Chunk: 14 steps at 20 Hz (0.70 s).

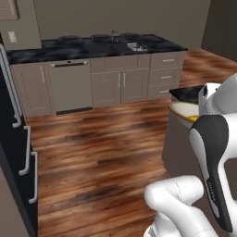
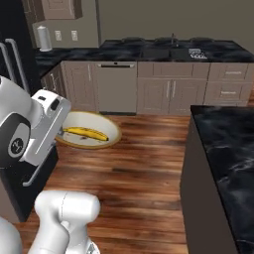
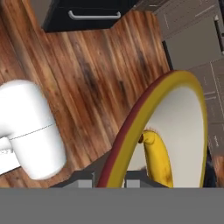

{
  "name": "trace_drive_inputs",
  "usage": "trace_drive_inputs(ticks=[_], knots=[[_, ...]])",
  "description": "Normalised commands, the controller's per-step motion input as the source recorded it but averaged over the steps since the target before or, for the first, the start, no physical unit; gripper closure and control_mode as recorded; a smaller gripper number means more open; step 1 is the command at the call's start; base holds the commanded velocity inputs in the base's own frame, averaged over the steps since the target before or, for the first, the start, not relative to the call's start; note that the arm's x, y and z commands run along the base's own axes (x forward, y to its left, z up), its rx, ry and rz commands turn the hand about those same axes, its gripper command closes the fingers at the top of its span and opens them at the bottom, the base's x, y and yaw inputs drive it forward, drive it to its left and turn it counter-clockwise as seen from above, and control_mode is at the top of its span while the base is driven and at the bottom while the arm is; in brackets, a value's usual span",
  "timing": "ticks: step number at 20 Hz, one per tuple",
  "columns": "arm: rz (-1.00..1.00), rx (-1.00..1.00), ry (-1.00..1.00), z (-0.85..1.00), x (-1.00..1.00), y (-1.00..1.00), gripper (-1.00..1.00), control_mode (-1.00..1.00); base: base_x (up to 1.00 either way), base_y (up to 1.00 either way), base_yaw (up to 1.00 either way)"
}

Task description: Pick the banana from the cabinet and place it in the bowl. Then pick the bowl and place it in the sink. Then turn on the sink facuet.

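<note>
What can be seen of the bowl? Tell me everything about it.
The shallow round bowl, cream-white inside with a tan-yellow rim and reddish-brown outside, is carried above the wooden floor, well clear of it. In the hand view the dark fingers are shut on its rim at the near edge. The slim curved yellow banana lies inside, touching the cream surface. The bowl sits roughly level in the right base view.

The glossy white, rounded robot arm [image 1: 178, 203] is looking like smooth moulded plastic, all fat tube segments and bulbous elbows. A long black panel [image 1: 214, 157] is running down one link, another dark inset with a small pale logo [image 2: 16, 144] is showing too, and its small dark grey fingers [image 3: 134, 179] are poking out.
</note>
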Motion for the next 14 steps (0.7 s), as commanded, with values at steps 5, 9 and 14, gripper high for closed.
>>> trace_drive_inputs(ticks=[5, 9, 14], knots=[[0.00, 0.00, 0.00, 0.00, 0.00, 0.00, 1.00, 1.00, 1.00, 0.00, 0.18], [0.00, 0.00, 0.00, 0.00, 0.00, 0.00, 1.00, 1.00, 1.00, 0.00, 0.21], [0.00, 0.00, 0.00, 0.00, 0.00, 0.00, 1.00, 1.00, 1.00, -0.01, 0.23]])
